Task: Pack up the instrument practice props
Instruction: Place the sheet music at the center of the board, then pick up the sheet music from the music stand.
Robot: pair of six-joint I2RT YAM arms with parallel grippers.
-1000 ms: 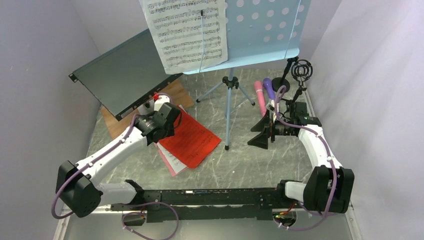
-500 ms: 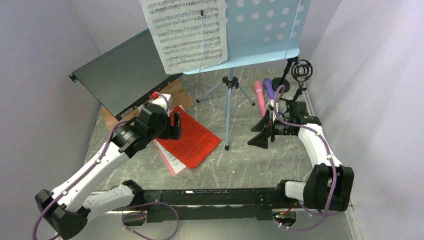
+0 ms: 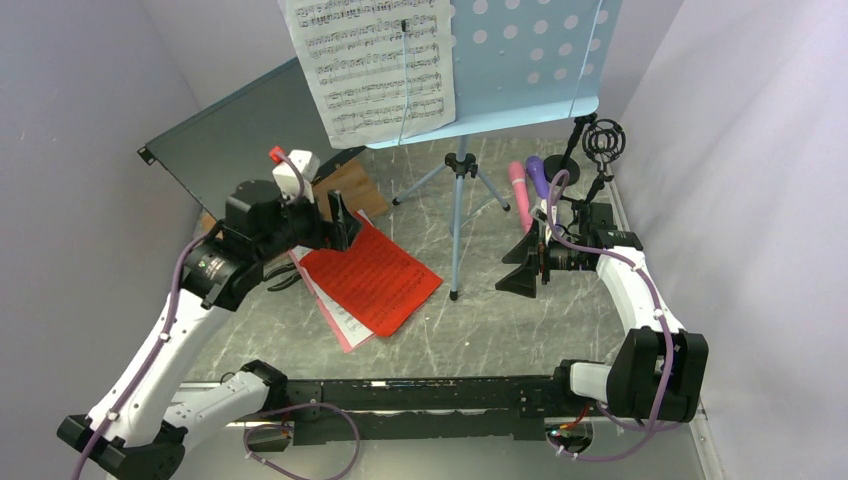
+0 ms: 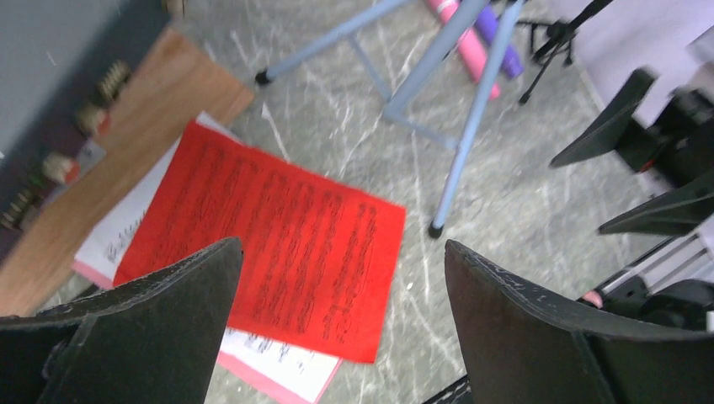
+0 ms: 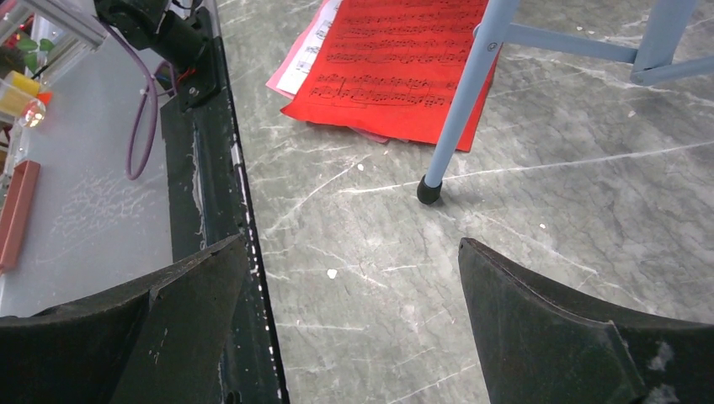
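Left tool (image 4: 343, 247) spread wide, right tool (image 5: 352, 242) likewise, grey marbled tabletop (image 3: 500, 330), pale walls (image 3: 80, 100)

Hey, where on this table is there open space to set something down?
The widest bare patch is the tabletop between the red sheet, the tripod's front foot and the black rail. The far right corner is crowded: microphones, mic supports, right gripper.

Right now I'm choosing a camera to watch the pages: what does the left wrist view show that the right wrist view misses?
Only left wrist: the pink mic, purple mic and wooden board. Only right wrist: the pale panel at the near edge and a reddish bar on it. Both: the red page on paler pages, and one rack leg down to its foot.
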